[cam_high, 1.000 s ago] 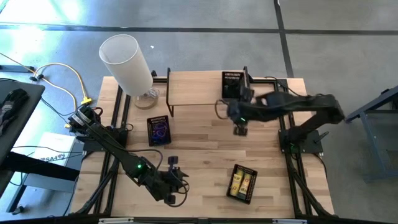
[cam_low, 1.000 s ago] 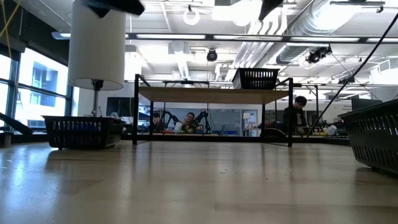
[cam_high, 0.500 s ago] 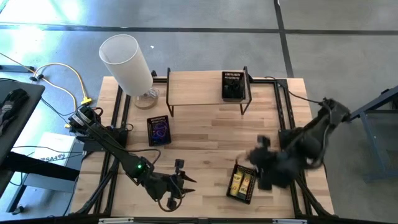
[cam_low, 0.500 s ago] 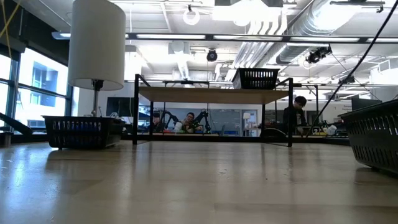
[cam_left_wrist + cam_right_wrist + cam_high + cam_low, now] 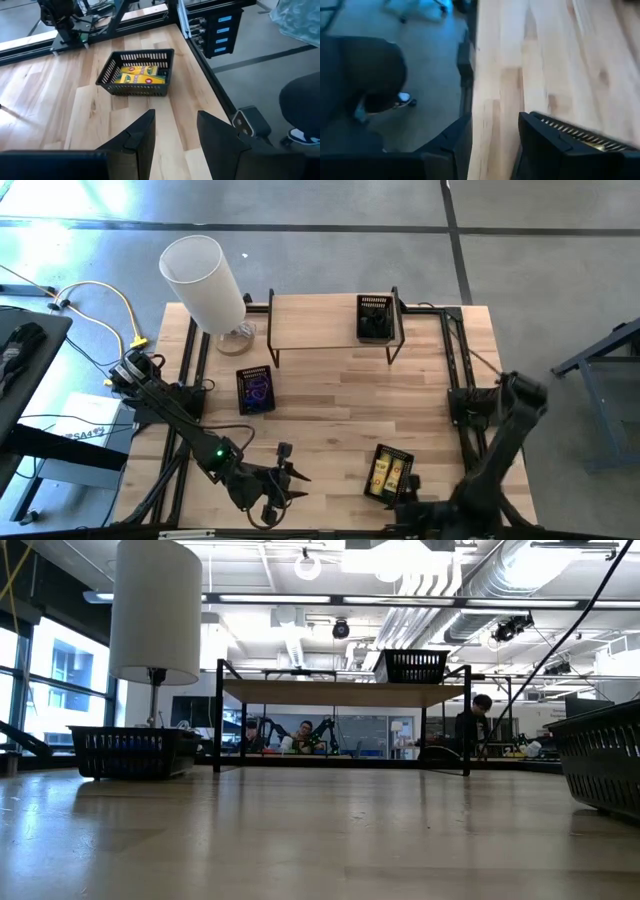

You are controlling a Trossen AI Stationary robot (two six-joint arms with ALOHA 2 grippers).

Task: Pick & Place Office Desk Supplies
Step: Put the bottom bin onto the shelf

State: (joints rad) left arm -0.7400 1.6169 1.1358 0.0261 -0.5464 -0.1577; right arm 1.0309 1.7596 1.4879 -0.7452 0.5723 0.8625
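Note:
A black mesh tray [image 5: 390, 473] near the table's front holds small yellow rectangular pieces [image 5: 137, 75]. A second tray [image 5: 255, 389], left of centre, holds coloured band loops. A third [image 5: 375, 318], with black blocks, stands on the shelf [image 5: 330, 330] at the back. My left gripper [image 5: 292, 467] hovers open near the front edge, left of the yellow-piece tray and pointing at it; nothing is between its fingers [image 5: 141, 135]. My right gripper [image 5: 408, 502] is open at the front edge, just in front of that tray, also with nothing between its fingers [image 5: 455, 145].
A tall white cylinder [image 5: 205, 278] on a glass foot stands at the back left. The low shelf's black legs [image 5: 218, 720] rest on the table top. Bare wood lies between the trays. A person's dark leg and shoe [image 5: 365, 85] show beyond the table's front edge.
My right gripper has swung fast from the shelf at the back, beside the black-block tray, toward the table's near edge and down, and now sits in front of the yellow-piece tray. My left gripper has turned at the wrist and tipped upward a little, staying near its place.

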